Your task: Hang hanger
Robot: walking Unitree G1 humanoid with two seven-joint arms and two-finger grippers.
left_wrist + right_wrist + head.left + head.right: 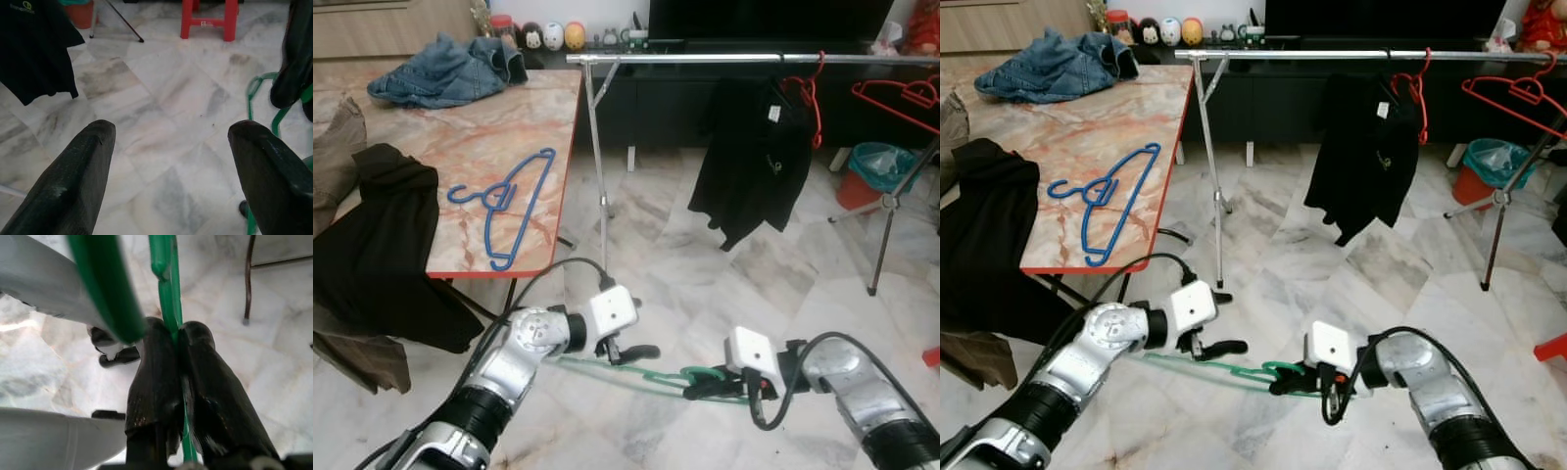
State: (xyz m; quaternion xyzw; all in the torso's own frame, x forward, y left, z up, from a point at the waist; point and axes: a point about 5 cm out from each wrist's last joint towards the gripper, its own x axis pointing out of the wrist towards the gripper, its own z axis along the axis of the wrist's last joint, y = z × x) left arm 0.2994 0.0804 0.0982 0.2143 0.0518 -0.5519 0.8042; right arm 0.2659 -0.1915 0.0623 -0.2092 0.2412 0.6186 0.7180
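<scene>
The right hand (177, 335) pinches a green hanger (636, 375), fingers pressed together on its wire, low over the marble floor (685, 264) in front of the robot. The left hand (171, 142) is spread beside it, near the hanger but not touching. A blue hanger (504, 201) lies on the surface (460, 137). A rail (724, 59) beyond carries a black shirt (749, 157) beside a red hanger (808, 93).

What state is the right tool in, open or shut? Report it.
Shut. In the right wrist view the right tool's two black fingers press together on the green hanger's wire.
</scene>
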